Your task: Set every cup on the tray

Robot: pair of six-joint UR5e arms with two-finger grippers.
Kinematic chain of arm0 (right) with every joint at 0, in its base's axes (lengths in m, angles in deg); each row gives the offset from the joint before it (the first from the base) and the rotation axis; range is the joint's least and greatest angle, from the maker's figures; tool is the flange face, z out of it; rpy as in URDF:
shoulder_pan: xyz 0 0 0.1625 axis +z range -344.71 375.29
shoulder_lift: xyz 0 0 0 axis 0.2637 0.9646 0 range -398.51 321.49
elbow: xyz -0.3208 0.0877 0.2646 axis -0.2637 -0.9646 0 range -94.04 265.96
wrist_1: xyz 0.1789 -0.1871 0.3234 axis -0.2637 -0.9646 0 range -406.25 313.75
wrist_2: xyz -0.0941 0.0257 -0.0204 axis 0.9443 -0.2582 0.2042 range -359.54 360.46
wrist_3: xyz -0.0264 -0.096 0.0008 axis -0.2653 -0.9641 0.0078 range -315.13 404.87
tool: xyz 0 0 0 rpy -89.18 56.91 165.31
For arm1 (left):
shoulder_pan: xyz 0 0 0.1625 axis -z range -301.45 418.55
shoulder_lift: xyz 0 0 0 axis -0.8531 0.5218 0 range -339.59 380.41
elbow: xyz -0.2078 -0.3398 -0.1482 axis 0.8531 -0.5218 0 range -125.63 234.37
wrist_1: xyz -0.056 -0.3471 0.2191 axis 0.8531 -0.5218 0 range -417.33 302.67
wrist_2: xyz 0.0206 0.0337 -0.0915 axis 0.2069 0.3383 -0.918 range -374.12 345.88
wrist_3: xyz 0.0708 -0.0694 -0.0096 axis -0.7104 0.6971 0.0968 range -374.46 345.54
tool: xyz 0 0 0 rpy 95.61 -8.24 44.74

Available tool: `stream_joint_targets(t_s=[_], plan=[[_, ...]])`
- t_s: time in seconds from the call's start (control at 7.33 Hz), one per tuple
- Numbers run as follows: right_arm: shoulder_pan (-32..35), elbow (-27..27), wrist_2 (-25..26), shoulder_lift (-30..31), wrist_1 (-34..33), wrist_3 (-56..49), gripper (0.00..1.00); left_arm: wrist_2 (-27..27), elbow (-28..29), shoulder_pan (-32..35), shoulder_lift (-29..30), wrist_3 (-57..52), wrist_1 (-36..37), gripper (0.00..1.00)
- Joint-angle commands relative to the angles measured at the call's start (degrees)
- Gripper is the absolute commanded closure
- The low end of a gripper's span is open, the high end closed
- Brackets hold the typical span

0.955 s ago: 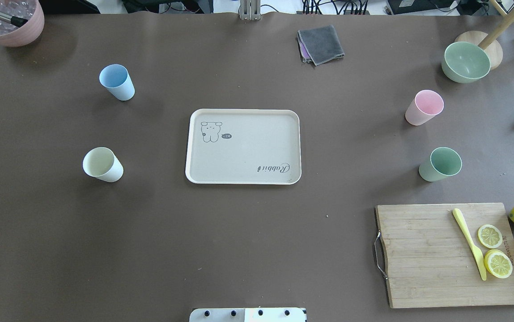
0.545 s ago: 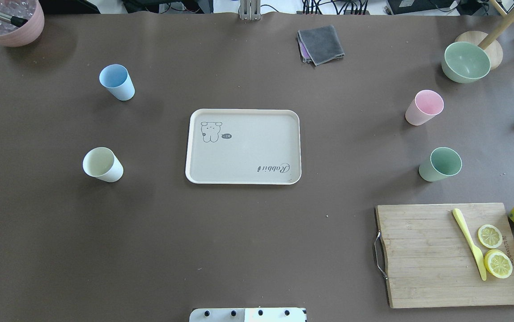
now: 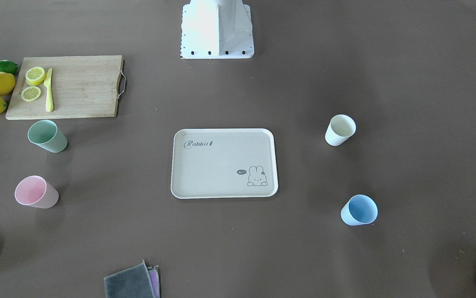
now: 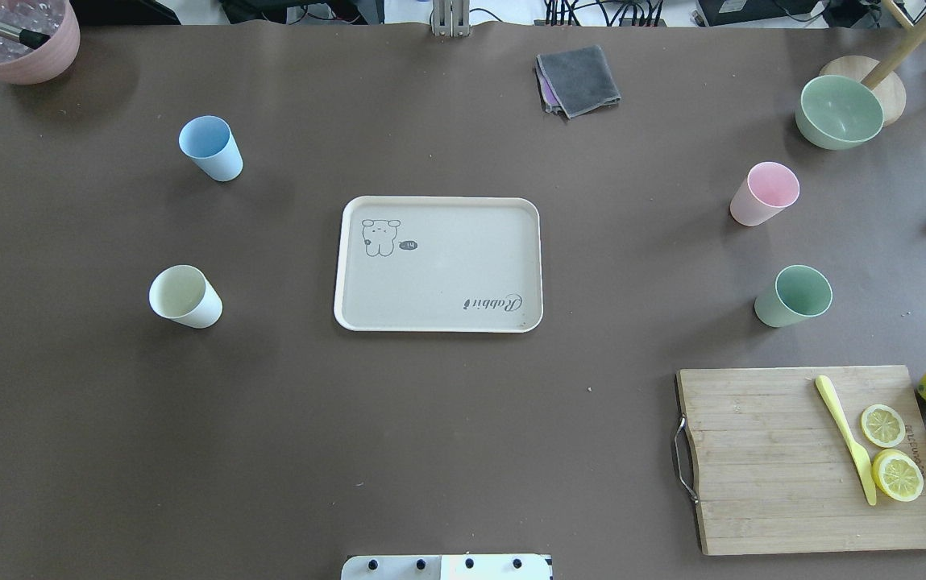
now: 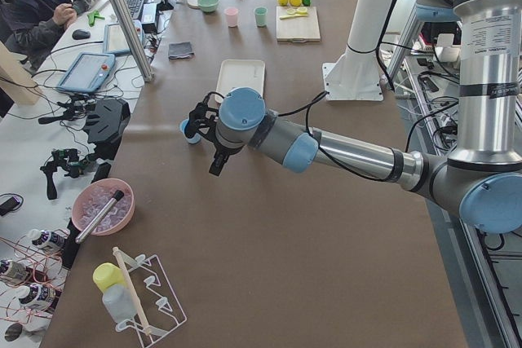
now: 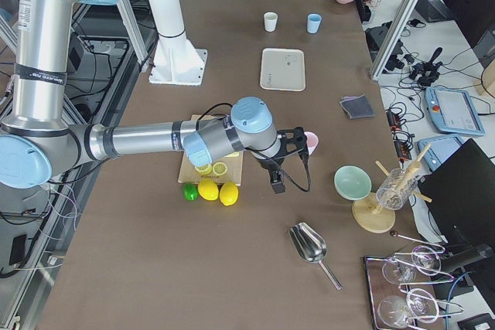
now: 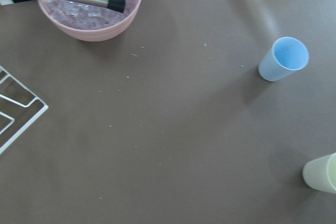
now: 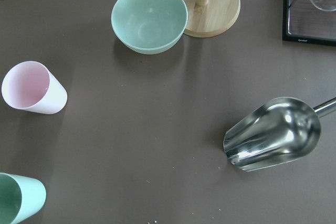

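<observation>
The beige tray (image 4: 446,270) with a bunny drawing lies bare at the table's middle, also in the front view (image 3: 217,165). A blue cup (image 4: 211,149) and a cream cup (image 4: 184,296) stand to its left. A pink cup (image 4: 764,193) and a green cup (image 4: 793,296) stand to its right. All stand upright on the table. My left gripper (image 5: 208,140) hovers near the blue cup (image 7: 283,59). My right gripper (image 6: 288,168) hovers near the pink cup (image 8: 34,87). Both grippers show in side views only, but both are open and empty.
A wooden cutting board (image 4: 813,459) with lemon slices and a yellow knife lies front right, whole lemons beside it. A green bowl (image 4: 839,111), a grey cloth (image 4: 578,79), a pink ice bowl (image 4: 15,40) and a metal scoop (image 8: 273,140) stand around the edges.
</observation>
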Motion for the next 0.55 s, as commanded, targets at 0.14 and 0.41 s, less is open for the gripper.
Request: stream_joint_targets(t_s=[0.14, 0.41], plan=[[-10.59, 1.24, 4.97, -3.96, 0.15, 17.61, 0.00, 10.04, -0.25, -14.60, 0.41, 24.62, -11.23, 0.01], [-14.91, 1.95, 8.85, -4.49, 0.15, 21.95, 0.00, 22.34, -2.35, -28.40, 0.68, 37.92, -14.07, 0.01]])
